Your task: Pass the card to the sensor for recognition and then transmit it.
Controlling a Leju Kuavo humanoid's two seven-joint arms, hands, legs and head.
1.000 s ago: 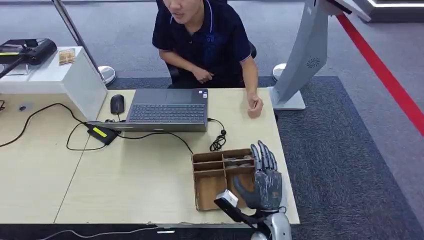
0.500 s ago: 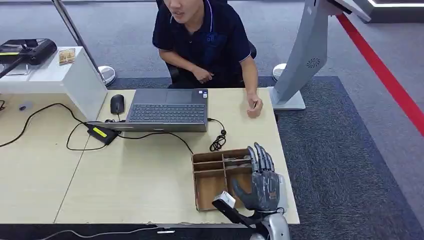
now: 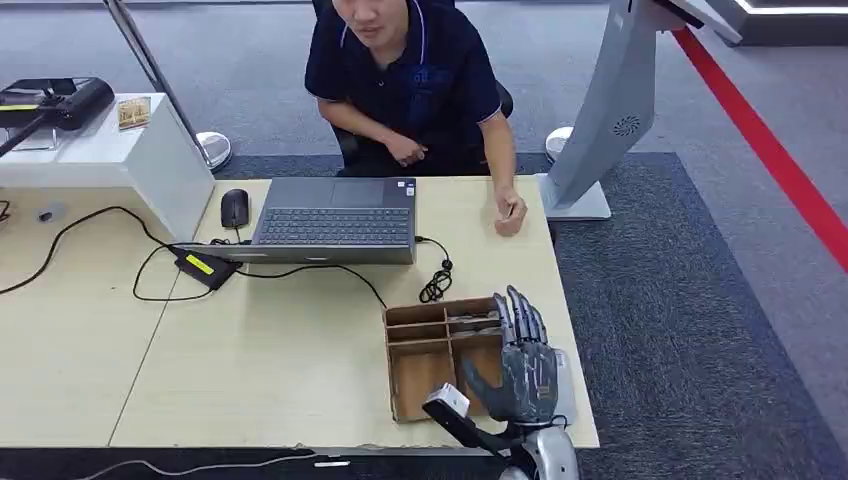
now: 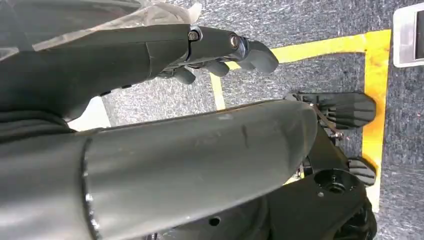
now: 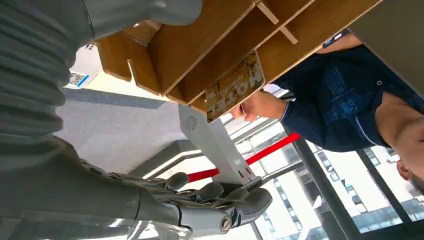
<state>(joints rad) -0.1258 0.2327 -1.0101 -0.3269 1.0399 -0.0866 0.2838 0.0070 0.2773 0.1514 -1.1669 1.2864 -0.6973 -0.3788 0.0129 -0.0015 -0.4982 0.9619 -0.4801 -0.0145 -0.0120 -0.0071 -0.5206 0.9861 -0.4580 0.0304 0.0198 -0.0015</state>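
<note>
A printed card [image 5: 235, 85] stands in a narrow slot of the brown wooden organiser [image 3: 425, 345] at the table's front right; its top edge shows at the box's far side [image 3: 472, 322]. My right hand [image 3: 526, 362] hovers over the organiser's right half, fingers straight and apart, holding nothing; its fingers [image 5: 220, 197] stay clear of the card. The black sensor device [image 3: 58, 100] sits on a white stand at the far left, with a small card [image 3: 133, 112] beside it. My left hand [image 4: 220, 47] hangs by my side over the floor, fingers loose and empty.
A person sits across the table, one hand [image 3: 510, 215] resting on its far edge. A laptop [image 3: 335, 220], mouse [image 3: 234, 207], power brick and cables lie mid-table. A white QR-coded slip [image 3: 565, 385] lies right of the organiser. A grey kiosk post [image 3: 610, 110] stands at the back right.
My right hand has drawn slightly back and down over the organiser, uncovering the white slip beside it. The person's head shifted a little.
</note>
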